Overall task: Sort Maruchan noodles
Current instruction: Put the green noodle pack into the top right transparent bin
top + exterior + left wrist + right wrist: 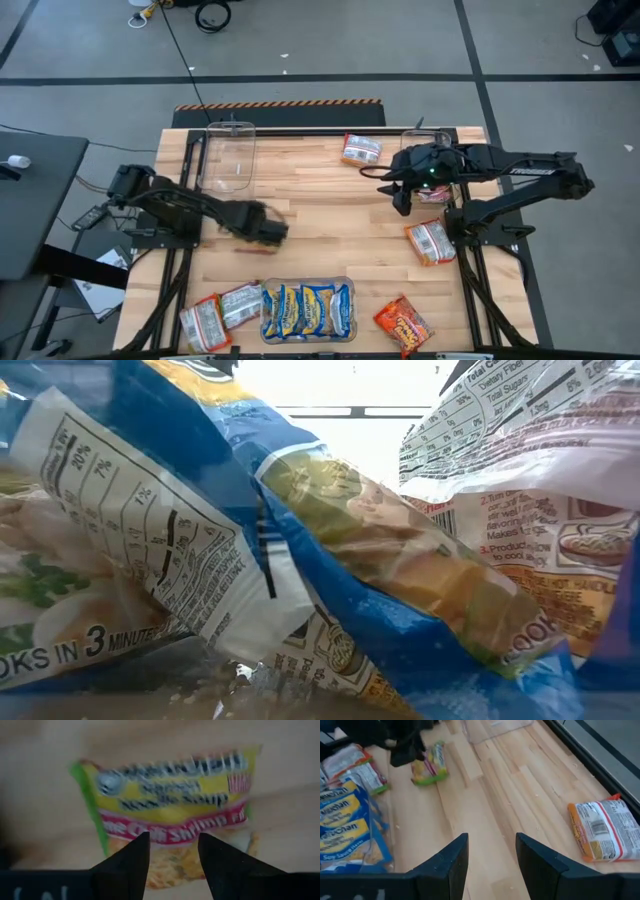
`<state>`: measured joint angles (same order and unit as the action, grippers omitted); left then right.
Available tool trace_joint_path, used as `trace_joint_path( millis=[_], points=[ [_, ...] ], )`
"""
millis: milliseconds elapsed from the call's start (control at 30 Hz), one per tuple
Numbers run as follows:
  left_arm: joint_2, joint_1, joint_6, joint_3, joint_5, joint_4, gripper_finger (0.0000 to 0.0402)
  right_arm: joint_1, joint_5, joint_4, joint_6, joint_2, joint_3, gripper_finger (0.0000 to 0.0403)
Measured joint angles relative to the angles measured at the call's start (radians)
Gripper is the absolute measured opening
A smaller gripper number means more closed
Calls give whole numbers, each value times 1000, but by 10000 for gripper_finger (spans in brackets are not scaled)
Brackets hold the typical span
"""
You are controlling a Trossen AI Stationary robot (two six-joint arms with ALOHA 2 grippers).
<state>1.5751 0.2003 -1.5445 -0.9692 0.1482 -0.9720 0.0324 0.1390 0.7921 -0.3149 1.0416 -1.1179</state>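
At table centre-left, I'm quickly moving my left gripper (172, 862), fingers spread, over a green-edged yellow packet (172, 815) lying flat on the table (330, 205). My right gripper (490, 857) is also spread and holding nothing, hanging near the right rear bin (430, 150). Blue packets (308, 310) are filling the front bin; orange ones (430, 241) are lying scattered around.

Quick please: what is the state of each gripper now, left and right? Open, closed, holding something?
Left gripper: open, empty, fingers over a lime chili shrimp noodle packet on the table.
Right gripper: open, empty, above the bare table.
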Motion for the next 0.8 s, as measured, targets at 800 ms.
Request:
trace_joint_path(
  millis=[800],
  points=[
    [-113, 258, 209, -74, 27, 49, 173, 66, -373, -637, -76, 689, -148, 189]
  ],
)
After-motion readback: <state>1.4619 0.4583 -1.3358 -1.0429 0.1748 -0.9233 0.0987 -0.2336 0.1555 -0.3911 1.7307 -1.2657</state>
